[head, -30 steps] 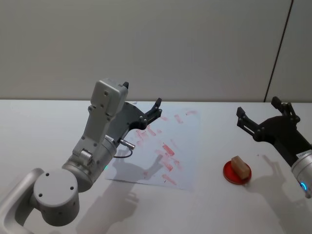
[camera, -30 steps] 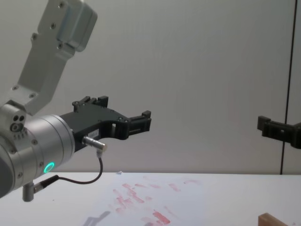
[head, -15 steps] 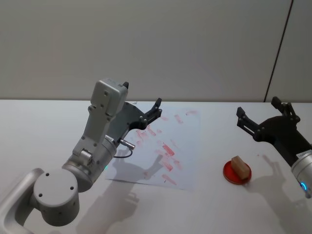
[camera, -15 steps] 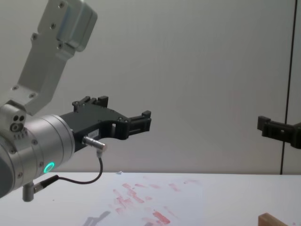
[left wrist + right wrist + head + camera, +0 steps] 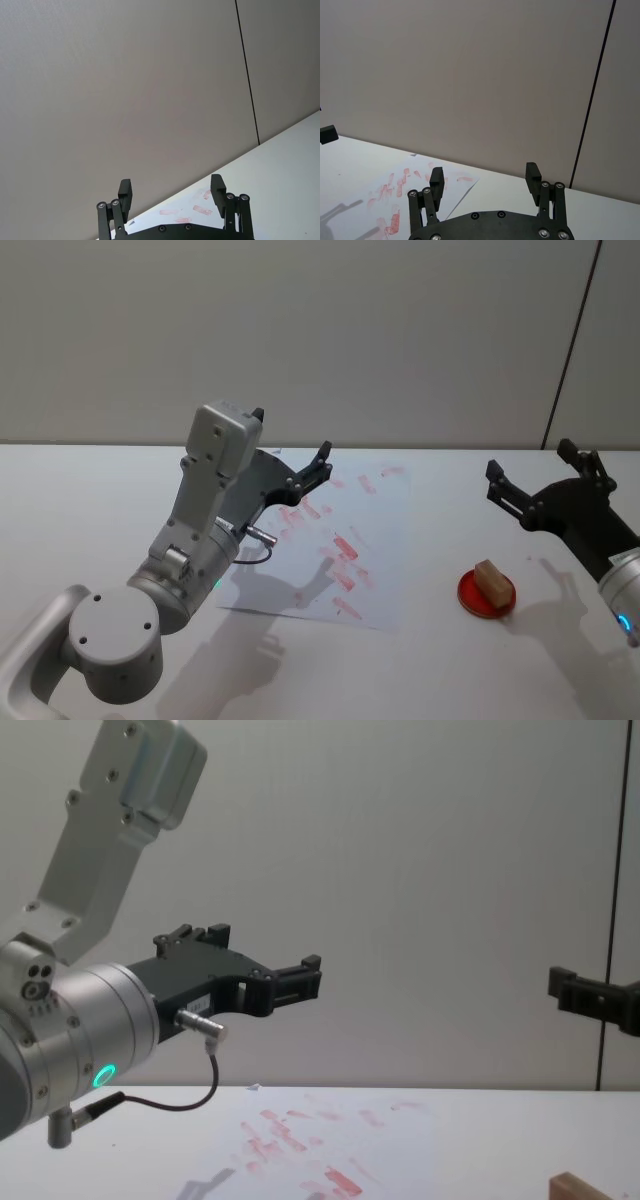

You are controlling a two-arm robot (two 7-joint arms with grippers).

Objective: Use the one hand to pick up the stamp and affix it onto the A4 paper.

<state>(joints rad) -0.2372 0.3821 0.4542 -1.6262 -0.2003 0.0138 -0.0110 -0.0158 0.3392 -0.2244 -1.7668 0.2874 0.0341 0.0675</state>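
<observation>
The stamp (image 5: 488, 580), a small tan wooden block, lies on a red round dish (image 5: 472, 598) at the table's right; its top corner also shows low in the chest view (image 5: 580, 1188). The A4 paper (image 5: 385, 540), white with pinkish-red smudges, lies mid-table (image 5: 330, 1140) (image 5: 405, 195). My right gripper (image 5: 529, 458) hangs open in the air behind and to the right of the stamp, empty (image 5: 484, 173). My left gripper (image 5: 292, 440) is held open and empty above the paper's left part (image 5: 170, 186), on a light grey angular arm.
The white tabletop (image 5: 90, 500) stretches left of the paper and ends at a plain grey wall. The left arm's large grey links (image 5: 215, 475) and round base joint (image 5: 110, 640) stand over the near-left table.
</observation>
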